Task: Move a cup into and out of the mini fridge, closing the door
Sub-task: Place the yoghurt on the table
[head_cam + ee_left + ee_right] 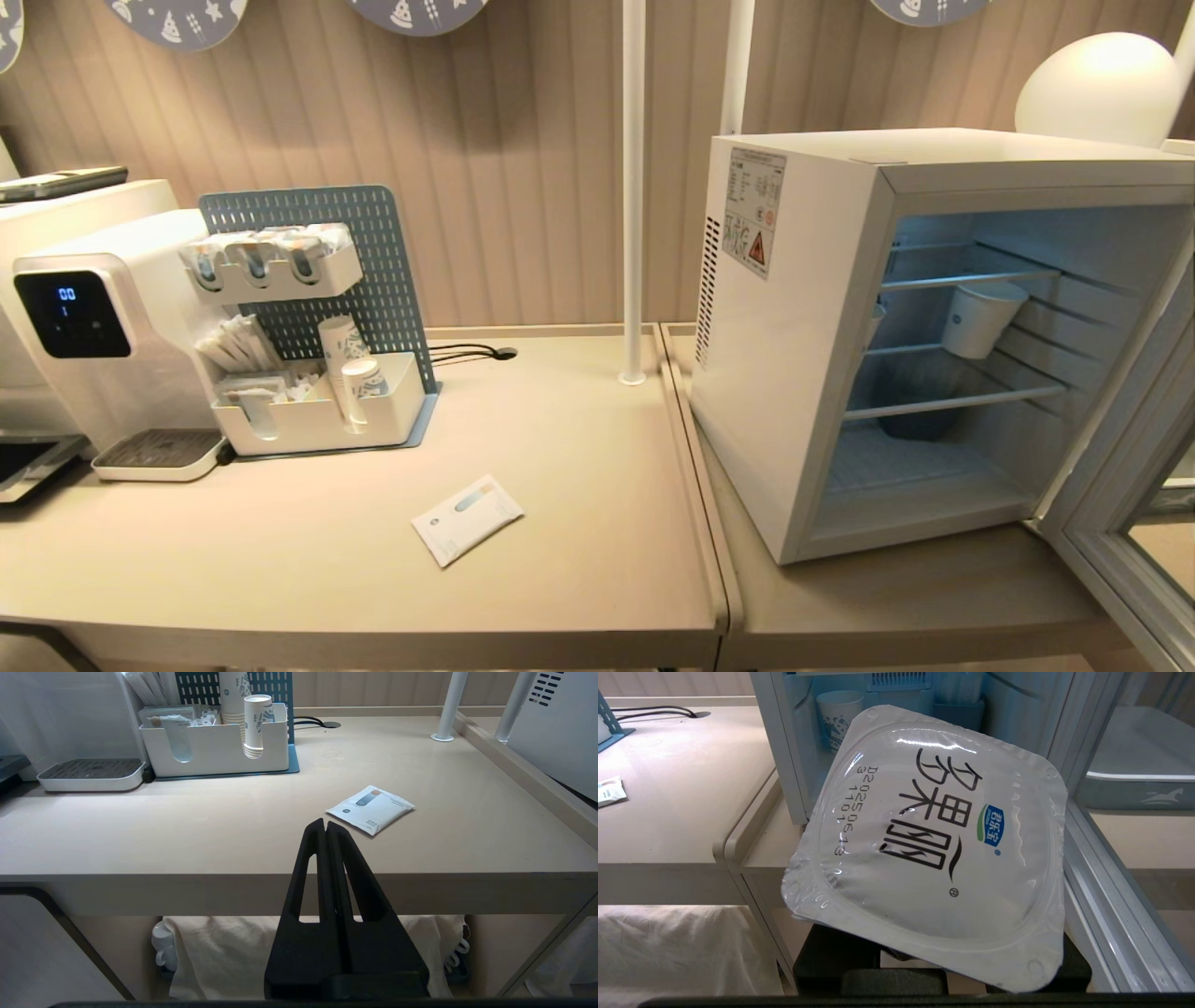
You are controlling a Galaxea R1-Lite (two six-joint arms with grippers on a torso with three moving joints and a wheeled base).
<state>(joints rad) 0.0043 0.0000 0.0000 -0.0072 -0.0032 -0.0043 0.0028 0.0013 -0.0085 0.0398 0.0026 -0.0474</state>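
One cup (924,849) pinched in my R gripper (934,970), parked in front of the open mini fridge (794,373) | L gripper (325,828) pressed together, idle | next imo: lift it onto a shelf, dodge the door (1120,523)

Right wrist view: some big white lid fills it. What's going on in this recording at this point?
The right tool holds a small yogurt-style cup with a squarish white foil lid, in front of the white boxy mini fridge. Its glass-windowed door stands open, and a taller white paper cup sits on a wire shelf inside. The left tool is shut and empty at the beige table's front edge, near a flat white sachet.
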